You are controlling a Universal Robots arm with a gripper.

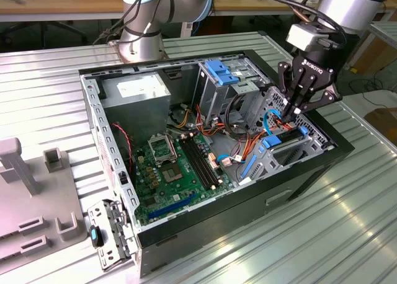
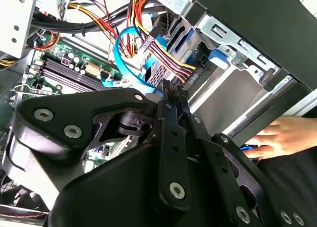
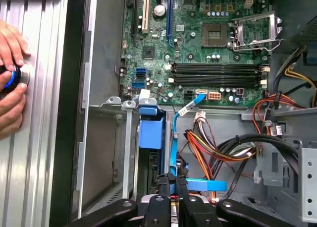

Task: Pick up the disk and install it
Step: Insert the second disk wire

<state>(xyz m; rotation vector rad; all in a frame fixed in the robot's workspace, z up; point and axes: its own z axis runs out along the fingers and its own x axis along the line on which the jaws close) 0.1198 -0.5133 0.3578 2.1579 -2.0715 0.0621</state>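
Observation:
The disk, dark grey with bright blue rails and end tabs, lies slanted in the drive bay at the open computer case's corner on the exterior view's right. Its blue end tab shows in the first wrist view. My gripper hangs just above the disk's far end, among the cables. The fingers are nearly shut, with a thin blue cable between them. The thin blue cable curves away from the fingertips.
A person's hand rests on a blue-lit knob on the table beside the case, also seen as a hand. The motherboard, cable bundles and a silver cage with pale blue bracket crowd the case. A grey fixture stands left.

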